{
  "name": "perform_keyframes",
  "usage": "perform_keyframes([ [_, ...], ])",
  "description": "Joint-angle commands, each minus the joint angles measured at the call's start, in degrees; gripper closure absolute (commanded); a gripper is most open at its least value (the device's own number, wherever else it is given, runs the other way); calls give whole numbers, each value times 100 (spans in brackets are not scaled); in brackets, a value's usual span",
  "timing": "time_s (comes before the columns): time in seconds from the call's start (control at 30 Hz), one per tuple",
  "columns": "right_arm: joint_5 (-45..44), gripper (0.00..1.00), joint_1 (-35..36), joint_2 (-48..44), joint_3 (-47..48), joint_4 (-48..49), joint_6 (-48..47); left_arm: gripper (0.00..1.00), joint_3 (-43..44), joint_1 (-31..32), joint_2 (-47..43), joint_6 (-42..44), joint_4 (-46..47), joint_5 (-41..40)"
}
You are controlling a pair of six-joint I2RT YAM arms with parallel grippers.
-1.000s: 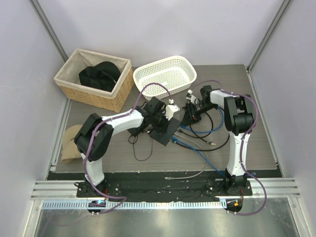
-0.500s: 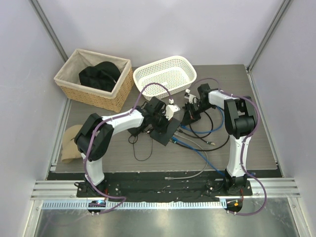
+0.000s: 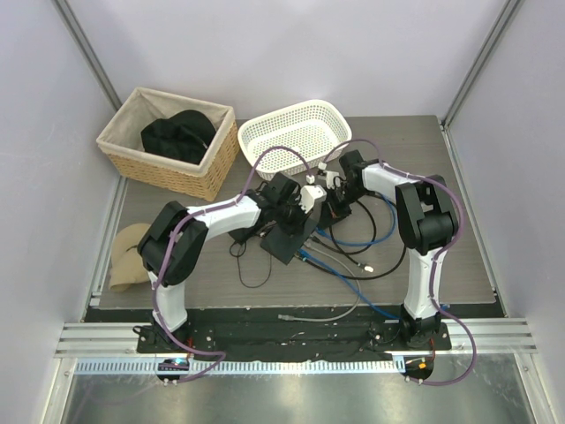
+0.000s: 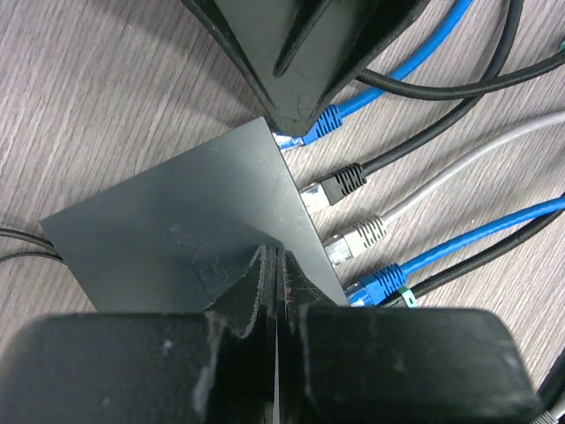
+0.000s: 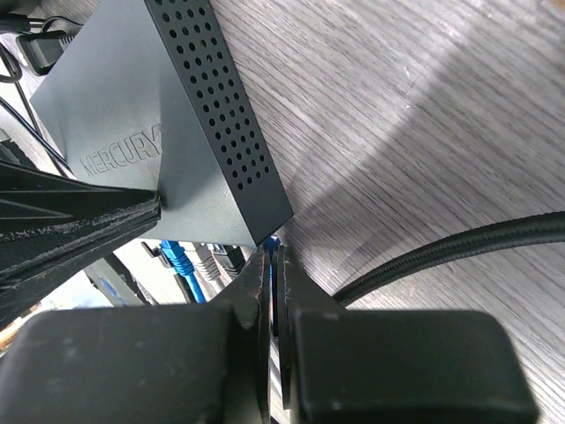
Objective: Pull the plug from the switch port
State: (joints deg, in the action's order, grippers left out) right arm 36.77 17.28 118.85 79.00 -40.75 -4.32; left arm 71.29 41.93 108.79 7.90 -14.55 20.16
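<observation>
The switch point(image 3: 284, 242) is a flat black box mid-table; it shows in the left wrist view point(image 4: 177, 230) and, with vent holes, in the right wrist view point(image 5: 150, 124). My left gripper point(image 3: 296, 219) is shut, its tips point(image 4: 275, 261) pressed down on the switch's top. My right gripper point(image 3: 325, 210) is shut on the blue plug point(image 5: 275, 240) at the switch's end port point(image 4: 311, 131). A black plug point(image 4: 340, 184), a grey plug point(image 4: 362, 234) and another blue plug point(image 4: 381, 283) sit in the same row.
Blue, black and grey cables point(image 3: 353, 252) loop right of and in front of the switch. A white plastic basket point(image 3: 296, 132) and a wicker basket point(image 3: 168, 141) holding black cloth stand behind. A tan object point(image 3: 128, 256) lies at the left edge.
My right gripper has closed at the switch's corner. The switch and its cables have shifted a little left and toward the front. My left gripper stays on the switch.
</observation>
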Motion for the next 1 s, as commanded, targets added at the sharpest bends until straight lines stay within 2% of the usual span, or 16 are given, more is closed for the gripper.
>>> perform_keyframes([
  [0.0, -1603, 99, 180, 588, -570, -311, -298, 100, -80, 25, 318, 45, -400, -214],
  [0.2, -1568, 99, 83, -10, -807, 58, -482, 100, -185, 25, 335, 27, -347, -188],
  [0.3, -1498, 99, 83, -20, -807, 94, -509, 100, -150, 17, 344, 27, -338, -206],
  [0.4, -1831, 99, 179, -81, -912, 129, -623, 100, -115, 25, 344, 62, -382, -232],
  [0.5, -2051, 99, 188, -186, -1027, -38, -789, 100, -150, 17, 318, 71, -391, -241],
  [0.7, -1956, 98, -5, -494, -1238, -336, -931, 100, -220, 25, 274, 71, -374, -250],
  [0.77, -1632, 89, -258, -485, -1151, -363, -834, 100, -212, 25, 283, 89, -400, -250],
  [0.8, -1055, 79, -347, -468, -1115, -398, -825, 100, -212, 25, 265, 97, -417, -250],
  [0.87, -429, 71, -584, -389, -1010, -442, -913, 100, -212, 25, 265, 89, -426, -258],
  [0.9, 331, 64, -629, -354, -966, -547, -1009, 100, -220, 25, 257, 106, -435, -258],
  [0.97, 908, 60, -717, -91, -773, -731, -1342, 100, -220, 25, 256, 106, -453, -232],
])
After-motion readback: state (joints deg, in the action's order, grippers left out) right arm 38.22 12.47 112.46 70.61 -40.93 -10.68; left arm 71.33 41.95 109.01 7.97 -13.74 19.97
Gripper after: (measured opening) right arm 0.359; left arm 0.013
